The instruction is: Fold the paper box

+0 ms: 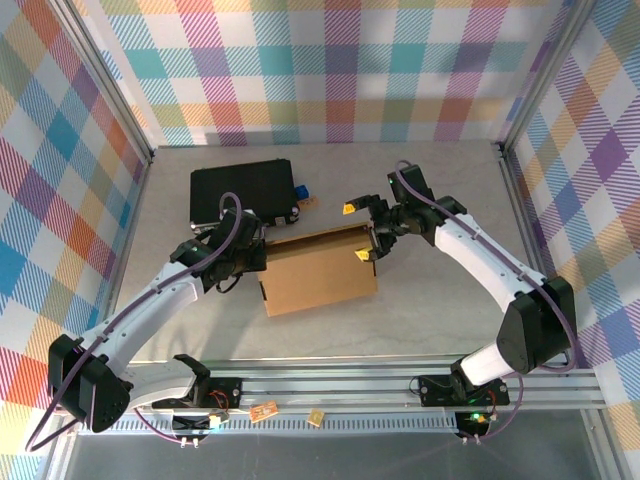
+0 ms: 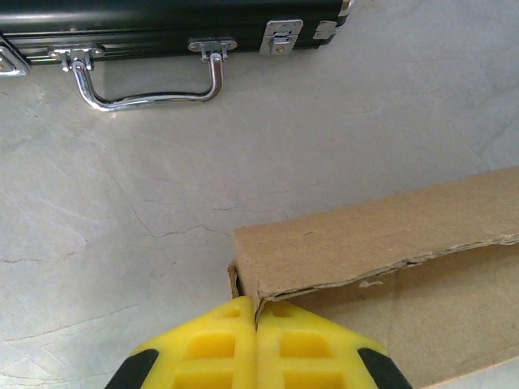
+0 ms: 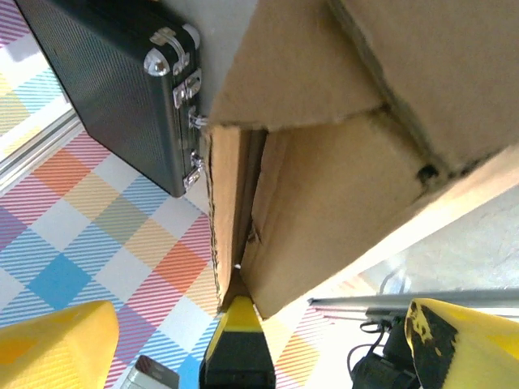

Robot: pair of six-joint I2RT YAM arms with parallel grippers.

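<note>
The paper box is plain brown cardboard lying mid-table, partly folded, with its back wall raised. My left gripper is at the box's left end. In the left wrist view its yellow fingers are shut on the corner edge of the cardboard wall. My right gripper is open wide at the box's back right corner, one finger behind the raised wall and one over the box. Its yellow fingers stand far apart in the right wrist view, with the cardboard between and beyond them, untouched.
A black case with a metal handle lies just behind the box at the back left. A small blue object sits by its right end. Checked walls close in three sides. Small cardboard scraps lie on the front rail.
</note>
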